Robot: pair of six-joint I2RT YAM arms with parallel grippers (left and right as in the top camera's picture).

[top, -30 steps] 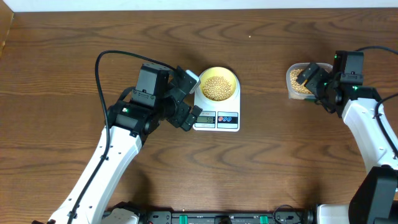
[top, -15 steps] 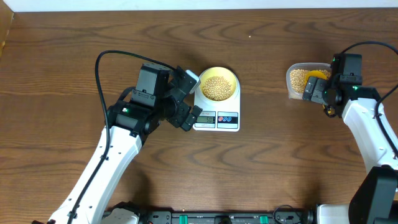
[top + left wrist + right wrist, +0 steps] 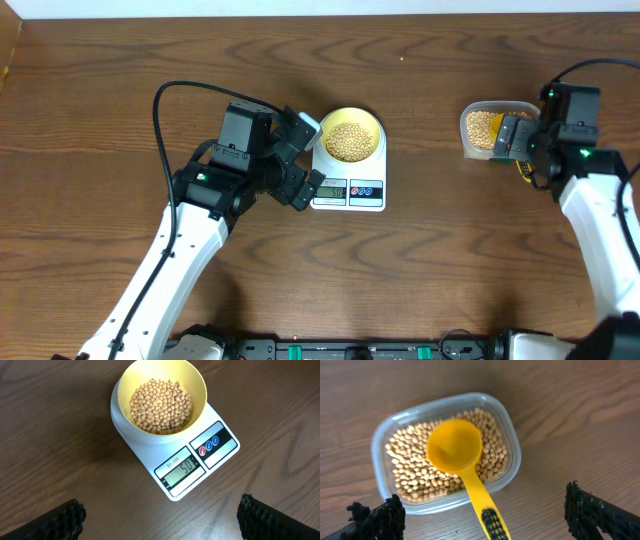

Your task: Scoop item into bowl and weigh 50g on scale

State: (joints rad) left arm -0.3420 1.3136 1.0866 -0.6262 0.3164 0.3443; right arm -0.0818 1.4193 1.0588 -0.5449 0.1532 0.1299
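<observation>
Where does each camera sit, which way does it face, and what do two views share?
Overhead: above the table, facing down; both arms, scale, bowl, clear container.
Left wrist: faces down on bowl of beans on scale; own fingertips at bottom corners.
Right wrist: faces down on yellow scoop in container; own fingertips at bottom corners.
Shared: overhead and left wrist both show bowl and scale.

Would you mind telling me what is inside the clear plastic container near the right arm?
The clear container holds tan beans, with a yellow scoop resting on them, its handle crossing the rim. Whatever lies beneath the scoop is covered.
</observation>
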